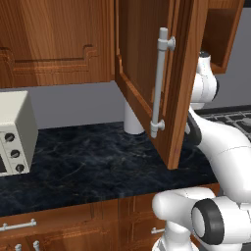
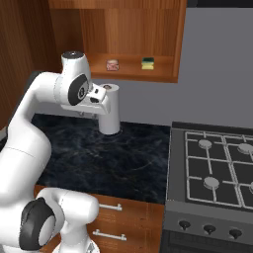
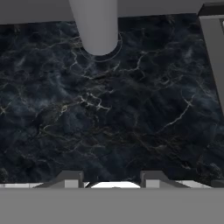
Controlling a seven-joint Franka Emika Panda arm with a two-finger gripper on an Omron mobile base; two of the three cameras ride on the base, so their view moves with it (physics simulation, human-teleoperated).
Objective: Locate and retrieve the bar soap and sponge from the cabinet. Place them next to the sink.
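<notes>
The cabinet (image 2: 129, 29) stands open, its door (image 1: 142, 54) swung out toward me with the long silver handle (image 1: 160, 83) facing left. On its bottom shelf lie the reddish-pink bar soap (image 2: 112, 64) and, to the right, the yellow-and-green sponge (image 2: 147, 63). My hand hangs below and left of the shelf, pointing down at the dark counter (image 3: 109, 118). My gripper (image 3: 111, 178) is open with nothing between its fingertips (image 3: 72, 177). The sink is out of view.
A white cylinder (image 2: 109, 116) stands on the counter under the cabinet, just beside my hand. A stove (image 2: 217, 168) sits to the right, and a cream toaster oven (image 1: 13, 132) to the far left. Drawer units (image 2: 111, 220) lie below the counter.
</notes>
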